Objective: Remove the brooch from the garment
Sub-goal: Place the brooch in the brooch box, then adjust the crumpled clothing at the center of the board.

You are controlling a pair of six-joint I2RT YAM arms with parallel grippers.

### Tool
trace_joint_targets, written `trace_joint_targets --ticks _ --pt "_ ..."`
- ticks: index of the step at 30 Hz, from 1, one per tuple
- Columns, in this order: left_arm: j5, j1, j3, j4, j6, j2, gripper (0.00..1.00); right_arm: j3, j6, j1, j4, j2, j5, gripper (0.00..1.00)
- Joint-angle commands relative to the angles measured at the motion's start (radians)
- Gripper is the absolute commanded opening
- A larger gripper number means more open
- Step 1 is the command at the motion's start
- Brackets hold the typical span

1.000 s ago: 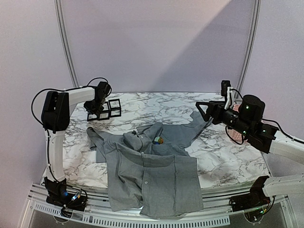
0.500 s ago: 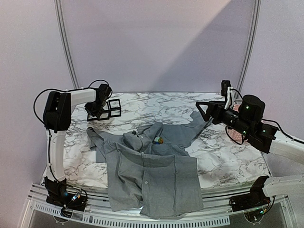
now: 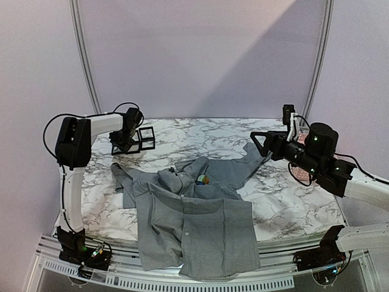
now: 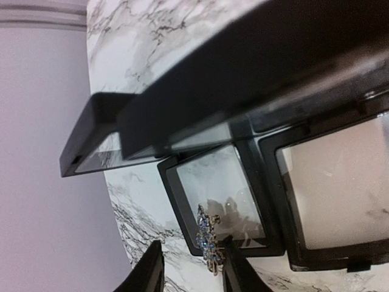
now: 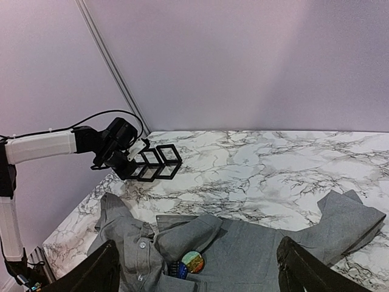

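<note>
The left gripper (image 4: 191, 258) hangs at the far left corner of the marble table (image 3: 200, 131) with its jaws parted. The sparkly brooch (image 4: 209, 246) sits loose between the fingertips, close against one finger and clear of the other, so I'd call it released rather than pinched. It lies at the edge of a square compartment in the black tray (image 4: 270, 188); whether it is fully inside I can't tell. To finish this step well, I'd open wider first, then lift straight up, so neither finger drags the pin back out or nudges the light tray. The brooch is a thin strip of blue and clear stones on gold-coloured metal, small, fiddly and likely to snag.

Further out, the garment (image 3: 194, 213) sprawls across the middle of the table. It is grey, with its collar toward the far side, its hem hanging over the near edge and one sleeve reaching right. A round brooch (image 3: 203, 179), many-coloured, sits pinned just by the collar, well apart from the tray. The right gripper (image 3: 258, 143) hovers at the far right above that sleeve, jaws spread wide, holding nothing
</note>
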Motion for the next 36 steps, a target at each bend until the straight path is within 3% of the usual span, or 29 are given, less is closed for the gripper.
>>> trace_joint_targets --ticks 1,20,23,30,33,36 --pt "0.054 0.008 0.016 0.004 -0.021 -0.033 0.37 -0.015 0.010 -0.007 0.015 0.008 -0.007 0.88" --pt "0.282 0.004 -0.036 0.054 -0.088 -0.192 0.53 -0.015 0.000 -0.007 0.011 0.004 -0.014 0.88" --pt "0.371 -0.010 -0.066 0.059 -0.092 -0.272 0.62 -0.011 -0.016 -0.006 0.010 0.014 -0.018 0.88" --pt "0.416 -0.167 -0.175 0.087 -0.061 -0.487 0.72 0.032 -0.019 -0.006 -0.008 0.087 -0.053 0.88" --pt "0.588 -0.228 -0.191 0.082 -0.089 -0.524 0.73 0.049 0.007 -0.006 -0.010 0.143 -0.036 0.88" --pt "0.780 -0.307 -0.193 0.088 -0.118 -0.529 0.88 0.083 0.038 -0.008 -0.028 0.205 -0.037 0.88"
